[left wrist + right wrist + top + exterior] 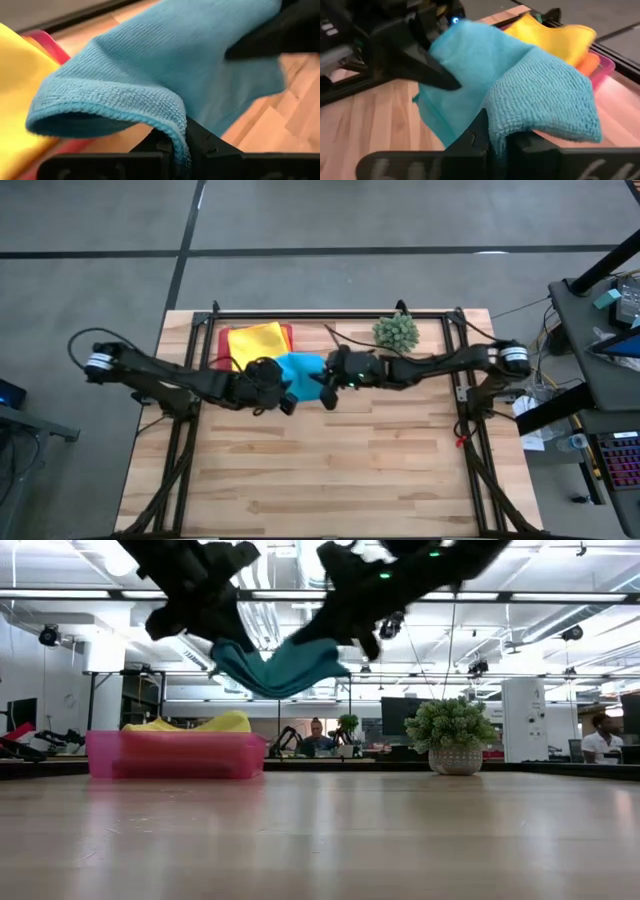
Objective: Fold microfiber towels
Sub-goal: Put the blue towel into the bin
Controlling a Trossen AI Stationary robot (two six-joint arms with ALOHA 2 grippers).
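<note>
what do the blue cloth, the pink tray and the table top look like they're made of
Blue cloth: soft knitted microfiber, matte; fine looped ribs and a stitched hem show.
Pink tray: probably plastic, translucent and slightly glossy, as light glows through its wall.
Table top: wood planks, smooth with a light sheen; grain and joints show.

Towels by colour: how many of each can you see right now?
Blue towel, held up by both grippers: 1
Yellow towel, in the tray: 1
Orange towel, partly hidden beneath it: 1
Total visible: 3

Pink tray & spiky plant ball on wood table.
</note>
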